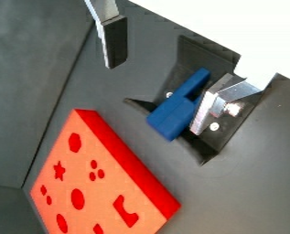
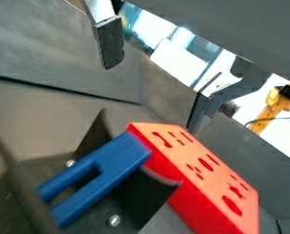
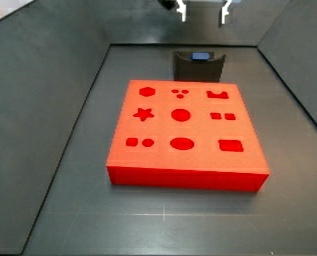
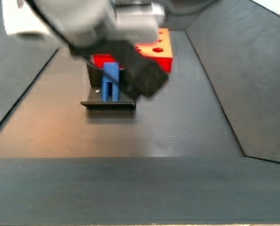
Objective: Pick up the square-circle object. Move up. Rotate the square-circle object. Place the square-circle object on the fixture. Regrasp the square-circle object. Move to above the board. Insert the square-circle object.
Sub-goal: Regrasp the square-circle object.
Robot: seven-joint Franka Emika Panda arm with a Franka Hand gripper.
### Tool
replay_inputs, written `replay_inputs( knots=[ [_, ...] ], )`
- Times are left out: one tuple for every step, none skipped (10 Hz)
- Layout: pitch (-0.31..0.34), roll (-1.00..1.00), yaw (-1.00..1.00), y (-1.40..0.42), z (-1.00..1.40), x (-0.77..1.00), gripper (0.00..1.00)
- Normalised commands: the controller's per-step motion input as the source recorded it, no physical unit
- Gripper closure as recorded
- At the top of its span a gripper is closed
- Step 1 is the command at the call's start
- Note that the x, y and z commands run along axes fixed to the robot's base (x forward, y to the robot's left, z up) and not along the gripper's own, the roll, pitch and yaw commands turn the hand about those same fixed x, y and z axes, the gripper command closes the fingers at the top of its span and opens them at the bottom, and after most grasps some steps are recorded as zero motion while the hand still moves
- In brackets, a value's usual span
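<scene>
Blue square-circle object (image 1: 179,110) x1 on fixture (image 1: 206,142); red board (image 3: 184,134) x1; gripper (image 1: 172,66) above, spread, empty.

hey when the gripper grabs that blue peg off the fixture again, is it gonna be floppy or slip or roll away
The square-circle object looks like rigid moulded plastic, so probably stiff, not floppy. Its flat, blocky sides suggest it should not roll, and they give the pads something flat to grip, though smooth plastic may slip a little. It rests on the fixture, with the gripper open above it, apart from it.

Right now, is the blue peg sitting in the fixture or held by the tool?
In the fixture. The square-circle object rests on the fixture, while the tool is open above it, its fingers clear of the peg.
</scene>
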Motion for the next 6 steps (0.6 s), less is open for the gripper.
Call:
replay_inputs(
  knots=[
    [0.048,1.00,0.02,-1.00,0.93,-0.11,0.00],
    [0.036,1.00,0.02,-1.00,0.87,-0.14,0.00],
    [0.032,1.00,0.01,-0.90,0.71,-0.12,0.00],
    [0.029,1.00,0.01,-0.68,0.42,-0.08,0.00],
    [0.028,1.00,0.01,-0.55,0.27,-0.07,0.00],
    [0.025,1.00,0.01,-0.30,0.04,-0.03,0.00]
  ],
)
